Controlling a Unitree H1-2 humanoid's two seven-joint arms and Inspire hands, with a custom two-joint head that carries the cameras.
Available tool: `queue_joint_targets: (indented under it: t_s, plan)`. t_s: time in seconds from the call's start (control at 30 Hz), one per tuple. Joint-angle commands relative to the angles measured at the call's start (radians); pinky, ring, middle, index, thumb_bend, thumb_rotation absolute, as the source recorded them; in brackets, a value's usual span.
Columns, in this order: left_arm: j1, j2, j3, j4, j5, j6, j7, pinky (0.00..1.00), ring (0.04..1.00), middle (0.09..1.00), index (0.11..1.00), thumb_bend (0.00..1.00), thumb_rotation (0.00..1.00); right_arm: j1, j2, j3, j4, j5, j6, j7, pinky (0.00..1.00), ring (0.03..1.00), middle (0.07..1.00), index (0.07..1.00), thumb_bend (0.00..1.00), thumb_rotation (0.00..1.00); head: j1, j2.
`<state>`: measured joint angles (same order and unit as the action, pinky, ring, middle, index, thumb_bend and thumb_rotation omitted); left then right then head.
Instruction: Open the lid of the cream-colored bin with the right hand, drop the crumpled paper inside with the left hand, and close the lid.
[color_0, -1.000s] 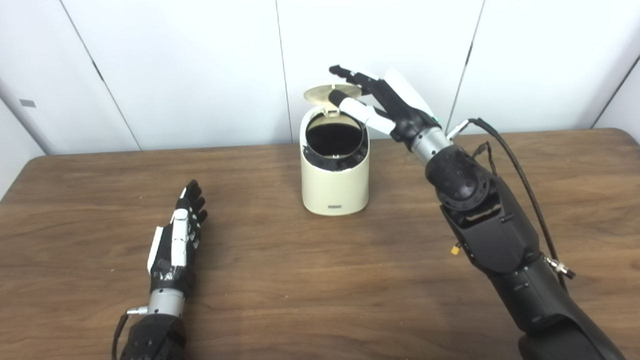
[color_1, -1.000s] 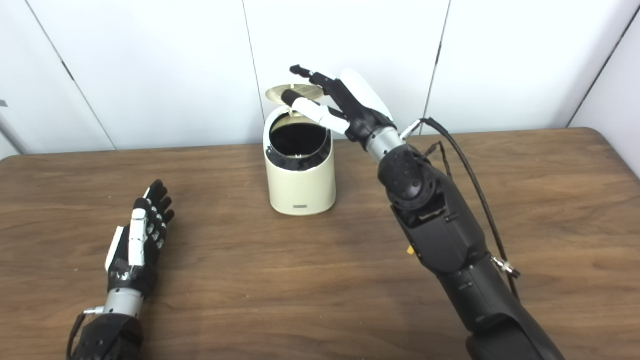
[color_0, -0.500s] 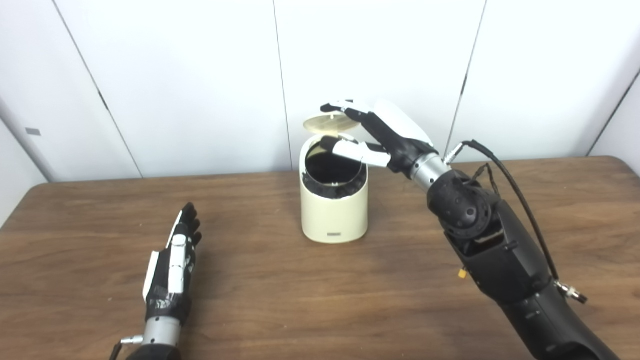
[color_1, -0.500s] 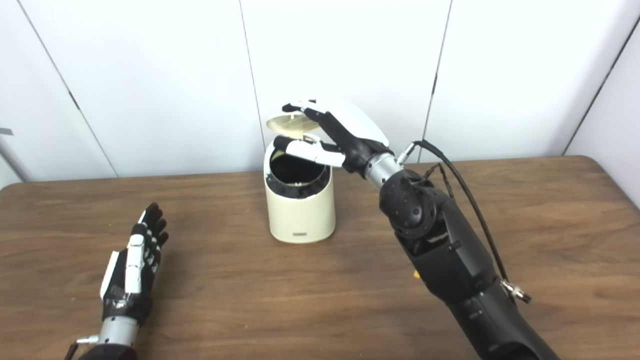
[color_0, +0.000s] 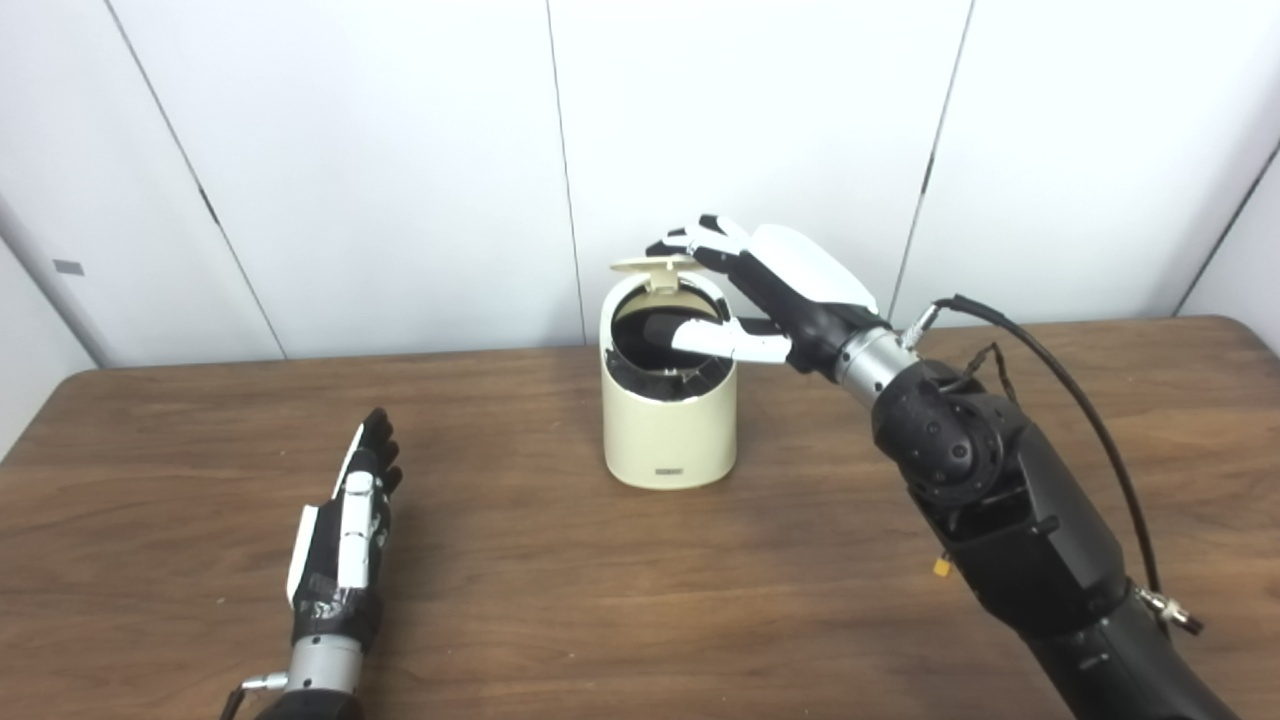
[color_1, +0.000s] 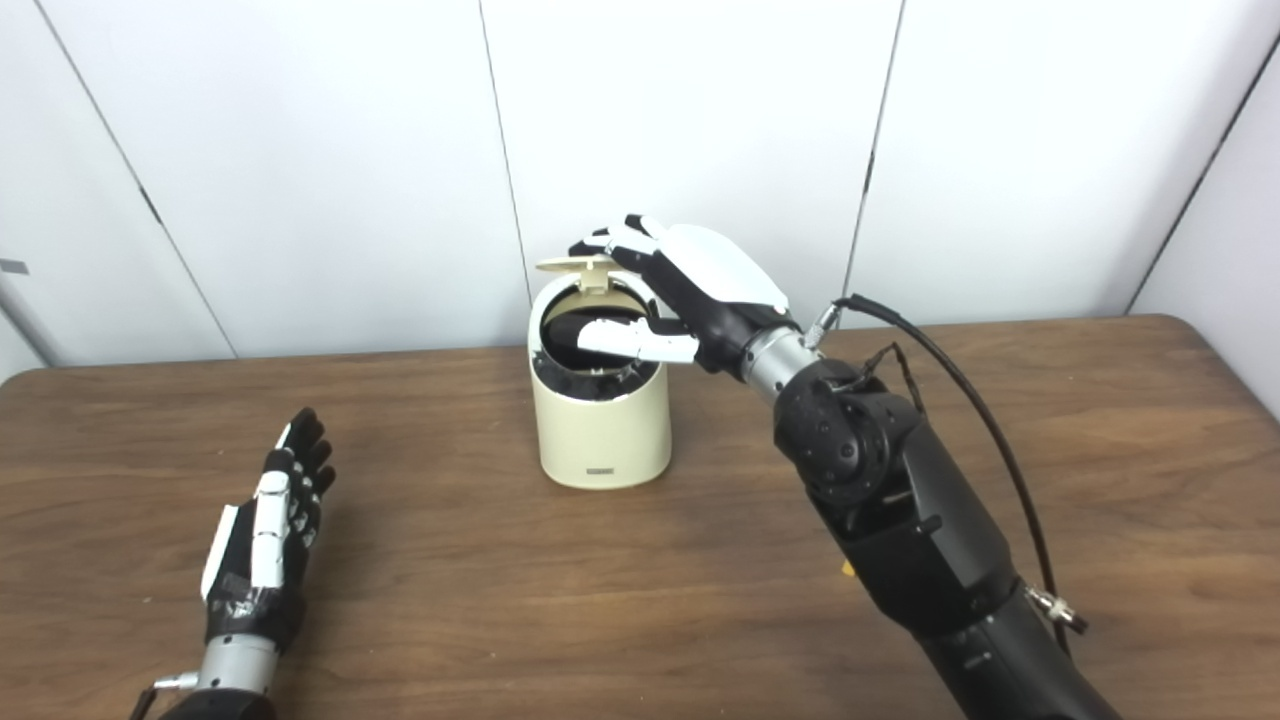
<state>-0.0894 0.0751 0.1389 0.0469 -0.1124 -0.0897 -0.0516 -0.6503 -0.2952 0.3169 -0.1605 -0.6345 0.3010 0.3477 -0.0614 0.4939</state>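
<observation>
At twelve o'clock on the bin (color_0: 668, 430), the light hinged lid (color_0: 648, 265) is best pressed by the spread right hand (color_0: 770, 300); the left hand (color_0: 345, 520) hovers open, empty.

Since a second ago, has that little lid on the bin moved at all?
Yes. The lid has swung down toward the bin rim, lying flatter, with the right hand fingers on top of it.

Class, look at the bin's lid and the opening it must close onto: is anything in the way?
Yes. The right robot hand has its thumb lying across the cream-colored bin opening, below the raised lid, while its fingers rest on the lid. Nothing else visible blocks it.
</observation>
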Motion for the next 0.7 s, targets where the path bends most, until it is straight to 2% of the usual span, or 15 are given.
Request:
queue_joint_targets:
  t_s: [0.0, 0.37, 0.67]
  plan:
    - [0.043, -0.031, -0.014, 0.052, -0.008, -0.04, 0.003, 1.0, 1.0, 1.0, 1.0, 0.45, 0.97, -0.032, -0.01, -0.008, -0.037, -0.011, -0.012, -0.001, 0.94, 1.0, 0.915, 0.837, 0.62, 0.99, 0.001, 0.004]
    - [0.046, -0.036, -0.015, 0.032, -0.006, -0.029, 0.009, 1.0, 1.0, 1.0, 1.0, 0.44, 0.98, -0.024, -0.015, -0.02, -0.043, 0.0, -0.012, 0.023, 0.92, 1.0, 0.911, 0.843, 0.63, 1.0, 0.01, 0.022]
    - [0.048, -0.039, -0.02, 0.029, -0.004, -0.028, 0.013, 1.0, 1.0, 1.0, 1.0, 0.43, 0.99, -0.015, -0.032, 0.018, -0.024, -0.027, -0.052, 0.045, 0.96, 1.0, 0.894, 0.84, 0.61, 1.0, 0.022, 0.034]
